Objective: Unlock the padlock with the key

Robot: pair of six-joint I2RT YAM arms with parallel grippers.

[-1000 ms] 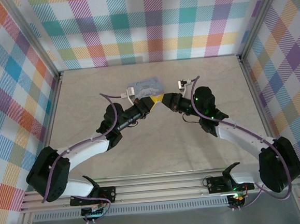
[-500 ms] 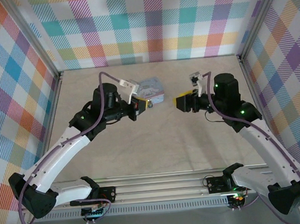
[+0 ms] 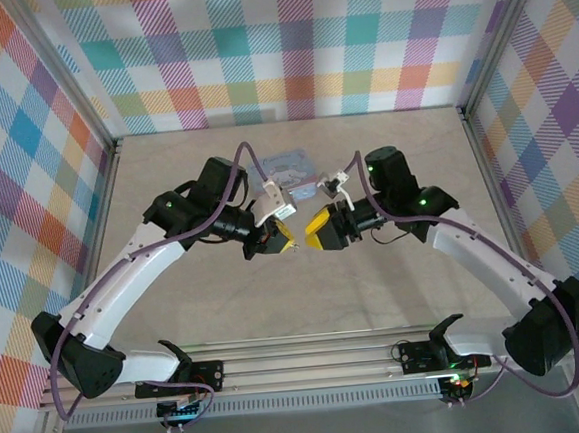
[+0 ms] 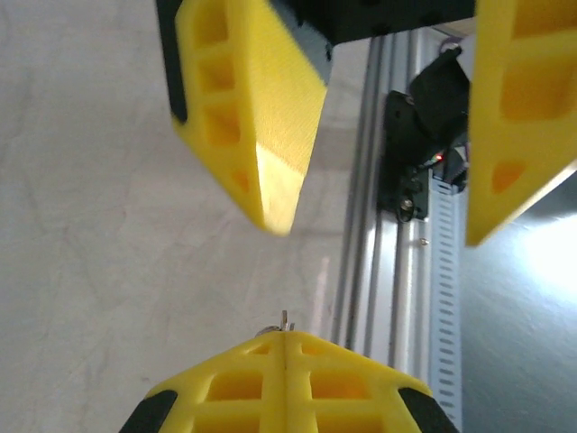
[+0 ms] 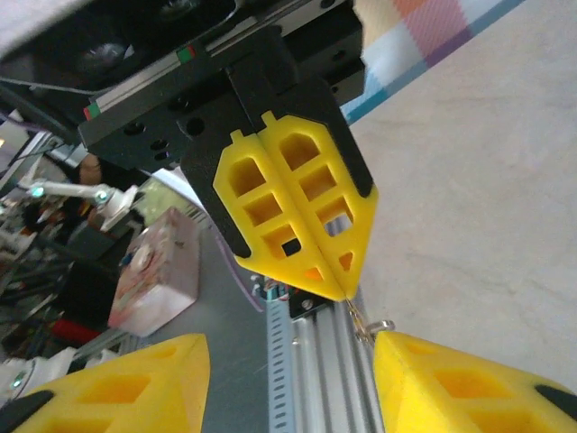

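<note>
Left gripper (image 3: 280,239) closed (2 fingers (image 5: 263,209) flush); right gripper (image 3: 321,231) spread, facing it.

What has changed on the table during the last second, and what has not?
Both grippers drew apart, then came together again, lower in the top view: the left gripper, shut on a small silvery metal piece, now points into the open right gripper. The pastel rectangular tin stayed where it was.

Near centre of table (image 3: 395,158): left gripper (image 3: 283,239) and right gripper (image 3: 317,232) tip to tip, small gap between, left at 9 o'clock of right. Left's yellow fingers pressed together. Pastel tin (image 3: 293,164) on table at 12 o'clock of tips, near. Plaid walls (image 3: 296,45) around.
</note>
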